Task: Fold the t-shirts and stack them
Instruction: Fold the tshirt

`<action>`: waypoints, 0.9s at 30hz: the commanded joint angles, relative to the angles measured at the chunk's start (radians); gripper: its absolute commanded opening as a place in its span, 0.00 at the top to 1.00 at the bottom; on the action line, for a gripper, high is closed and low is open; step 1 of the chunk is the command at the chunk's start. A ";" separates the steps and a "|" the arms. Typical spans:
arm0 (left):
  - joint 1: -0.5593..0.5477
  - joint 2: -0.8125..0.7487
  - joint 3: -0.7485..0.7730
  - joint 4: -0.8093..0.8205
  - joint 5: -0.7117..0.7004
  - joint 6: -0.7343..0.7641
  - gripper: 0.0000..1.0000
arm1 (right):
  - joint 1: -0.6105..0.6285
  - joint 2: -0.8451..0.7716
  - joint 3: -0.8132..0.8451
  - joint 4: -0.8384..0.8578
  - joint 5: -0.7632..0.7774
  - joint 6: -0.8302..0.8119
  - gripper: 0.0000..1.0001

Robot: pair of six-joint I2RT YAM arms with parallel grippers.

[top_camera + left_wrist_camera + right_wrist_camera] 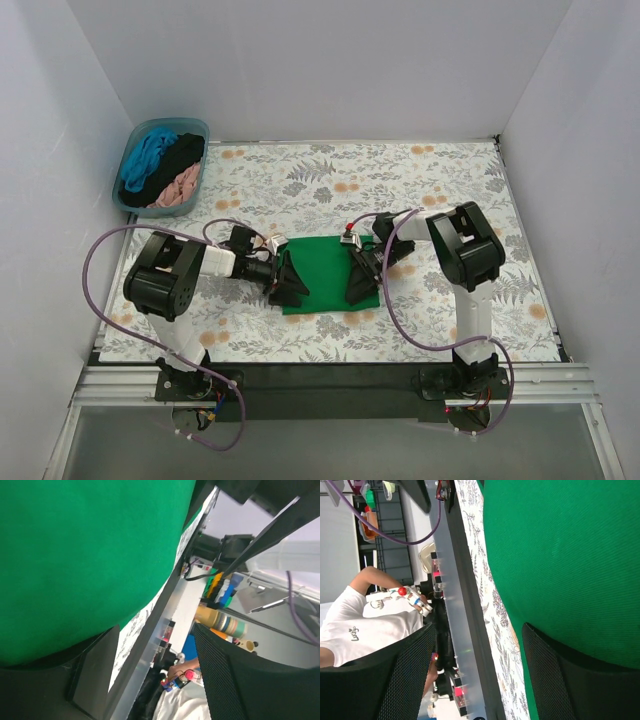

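Far-left corner: tub w/ teal shirt, black shirt, pink shirt bunched, unfolded, so 3 to go. Mid-worktop toward near edge: left gripper spread at left edge of green shirt. Shirt lies flat, folded near-square, slightly longer L-R; collar direction can't tell. Right gripper spread at its right edge. No stack yet.

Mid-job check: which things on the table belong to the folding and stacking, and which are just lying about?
Belong to the job:
green t-shirt, lying as a flat rectangle between the arms
teal-blue t-shirt, black t-shirt and pink t-shirt, all bunched in the tub

Just lying about:
pale blue tub
floral tablecloth
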 commanded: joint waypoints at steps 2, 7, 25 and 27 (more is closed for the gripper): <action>0.089 0.069 0.050 -0.077 -0.155 0.093 0.40 | -0.014 -0.065 -0.022 0.046 0.149 -0.050 0.22; 0.107 -0.043 0.046 -0.159 -0.109 0.206 0.42 | -0.074 -0.224 -0.076 0.033 0.248 -0.052 0.23; 0.078 0.058 0.266 0.332 -0.157 -0.102 0.43 | -0.128 -0.079 0.187 0.481 0.185 0.345 0.24; 0.109 0.133 0.283 0.372 -0.152 -0.117 0.43 | -0.148 -0.016 0.213 0.487 0.217 0.341 0.25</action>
